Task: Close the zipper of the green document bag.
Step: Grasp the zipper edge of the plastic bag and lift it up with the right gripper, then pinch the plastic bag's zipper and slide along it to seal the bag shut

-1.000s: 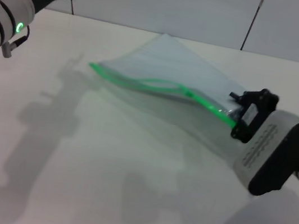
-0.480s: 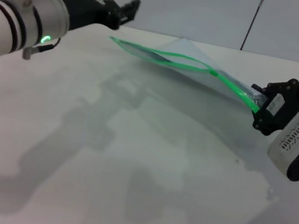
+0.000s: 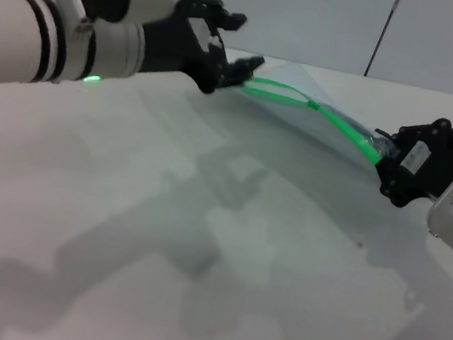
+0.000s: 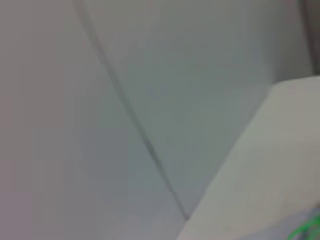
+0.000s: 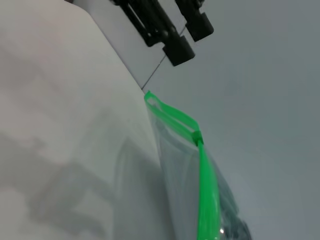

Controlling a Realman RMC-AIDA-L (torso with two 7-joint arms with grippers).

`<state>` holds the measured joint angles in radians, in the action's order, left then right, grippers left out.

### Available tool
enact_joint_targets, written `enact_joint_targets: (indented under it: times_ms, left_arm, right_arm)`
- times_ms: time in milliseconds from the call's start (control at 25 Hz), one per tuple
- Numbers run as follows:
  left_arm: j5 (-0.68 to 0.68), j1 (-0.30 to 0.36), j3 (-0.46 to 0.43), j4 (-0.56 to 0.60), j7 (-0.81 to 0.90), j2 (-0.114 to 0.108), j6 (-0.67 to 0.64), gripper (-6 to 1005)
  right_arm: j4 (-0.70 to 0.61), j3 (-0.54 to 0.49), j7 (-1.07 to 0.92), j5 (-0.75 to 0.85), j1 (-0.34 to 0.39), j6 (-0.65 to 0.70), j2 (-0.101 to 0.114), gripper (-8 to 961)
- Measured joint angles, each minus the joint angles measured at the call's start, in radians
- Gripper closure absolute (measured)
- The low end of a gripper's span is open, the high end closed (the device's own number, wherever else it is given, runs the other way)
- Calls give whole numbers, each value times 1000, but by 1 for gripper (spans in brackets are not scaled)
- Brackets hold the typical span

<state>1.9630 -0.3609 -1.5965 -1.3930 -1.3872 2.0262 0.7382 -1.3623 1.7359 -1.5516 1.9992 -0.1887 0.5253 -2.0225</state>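
Observation:
The green document bag (image 3: pixel 329 96) is a translucent pouch held up off the white table, with its zipper (image 3: pixel 338 121) forming the bright green near edge. My right gripper (image 3: pixel 382 157) is shut on the bag's right end, at the zipper's end. The small slider (image 3: pixel 312 106) sits partway along; from there to the left end (image 3: pixel 253 85) the two green strips gape apart. In the right wrist view the slider (image 5: pixel 198 136) and the split strips (image 5: pixel 167 112) show clearly. My left gripper (image 3: pixel 248 42) is open, right at the bag's left end, its fingers (image 5: pixel 165 30) spread.
The white table (image 3: pixel 113 230) carries only the arms' shadows. A pale wall with a dark vertical seam (image 3: pixel 385 31) rises behind the table's far edge. In the left wrist view there is wall, the table edge and a sliver of green (image 4: pixel 306 229).
My left arm has swept right across the table, from the far left to the bag's left end. The right gripper has raised the bag off the table and moved slightly right.

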Motion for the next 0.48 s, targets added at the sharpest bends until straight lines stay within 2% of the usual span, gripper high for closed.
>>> enact_joint_targets:
  times_ms: [200,480]
  left_arm:
    - [67,-5,18,-47,-44,2,80,445]
    - [160,-12,85,-65,-46,3,95,445]
  right_arm:
    - [0,-10,-21,3,-3,22,1,903]
    - [-7,-12,-26,1,-5,28,-1,904]
